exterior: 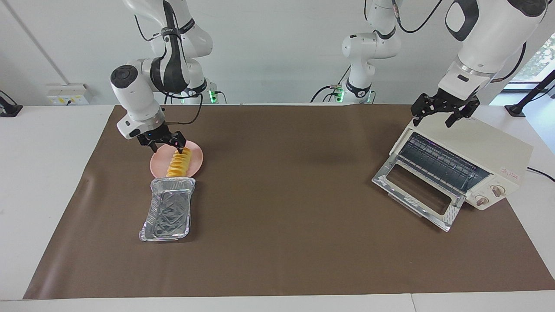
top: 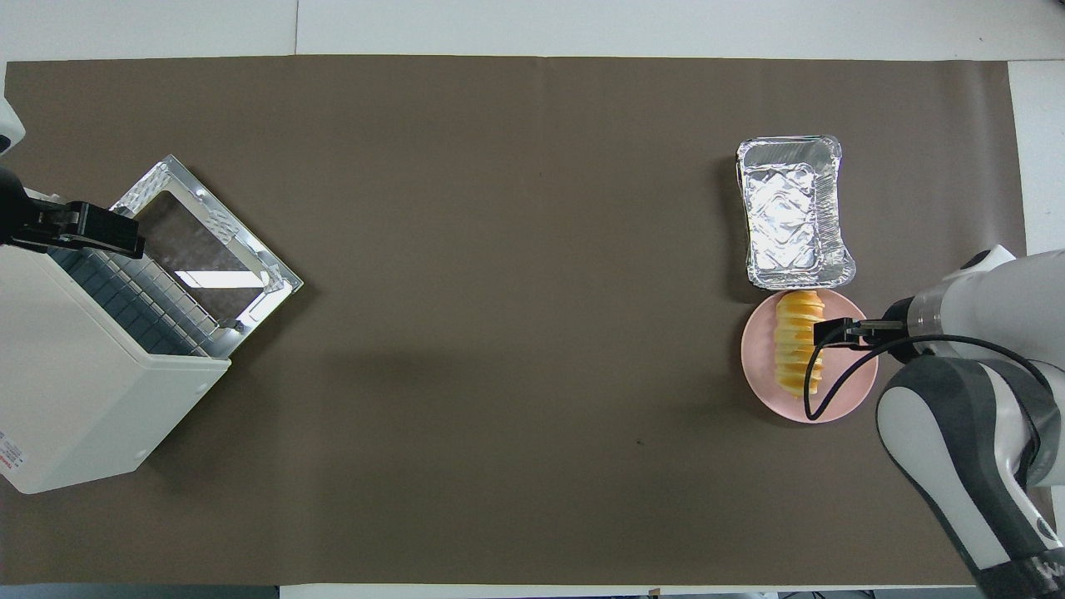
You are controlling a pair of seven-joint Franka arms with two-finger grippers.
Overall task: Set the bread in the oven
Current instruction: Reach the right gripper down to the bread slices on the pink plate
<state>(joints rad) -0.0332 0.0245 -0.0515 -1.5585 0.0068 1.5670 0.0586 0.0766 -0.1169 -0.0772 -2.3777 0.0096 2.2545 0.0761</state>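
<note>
Yellow-orange bread point(exterior: 179, 161) is lying on the pink plate point(exterior: 195, 159), and we are taking this plate as our landmark. The right gripper point(exterior: 164, 142) is hanging over the plate, jaws released and holding nothing. We are judging that the step in hand is the reach for the bread. To do it well, we are thinking the jaws should come down across the narrow width of the loaf, near its middle, so that the ridged slices are staying together, and they should close gently because the bread looks soft. The foil tray point(exterior: 168, 209) is touching the plate's edge away from the robots, so the lift should go straight up before any travel.

Well apart from the plate, toward the left arm's end of the desk point(exterior: 282, 242), the oven point(exterior: 468, 167) is standing with its glass door point(exterior: 416, 195) open. The left gripper point(exterior: 444, 109) is waiting over the oven's top, jaws released.

From the facing view we are reading that the right gripper is not yet touching the bread; the overhead view is making it look already on the loaf point(top: 799, 341). The overhead view, however, is showing better that one end of the bread reaches the tray's rim, and that the wire rack point(top: 133, 299) is bare.
</note>
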